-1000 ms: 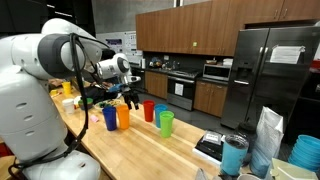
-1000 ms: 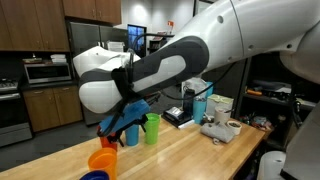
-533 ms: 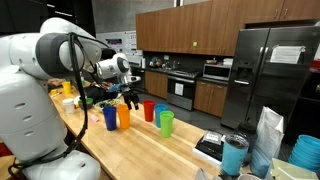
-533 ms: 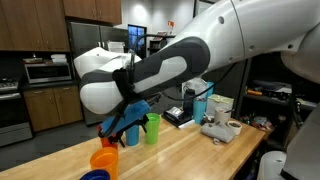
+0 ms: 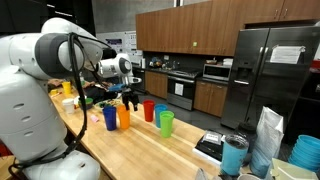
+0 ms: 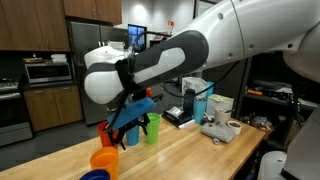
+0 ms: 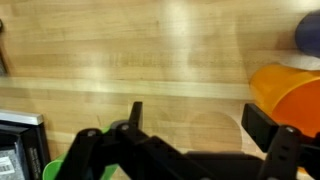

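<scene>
The desk (image 7: 120,50) is made of pale, glossy wood planks with a fine grain. In the wrist view the black, angular fingers (image 7: 266,126) are seen spread wide apart, with nothing grasped; only bare wood is shown between them. The orange cup (image 7: 292,92), round, smooth and plastic-looking, is found at 3 o'clock of the gap and outside it, its rim just beside the nearer finger; whether they touch cannot be told. A blue cup (image 7: 310,30) is cut off by the frame at 1 o'clock, and a green cup (image 7: 52,171) is glimpsed by its rim at 8 o'clock. A red cup (image 5: 149,110) is shown in an exterior view but not in the wrist view. There five cups are seen standing upright in a row, blue, orange, red, light blue, green, with the fingers held over the desk between the orange and red ones.
</scene>
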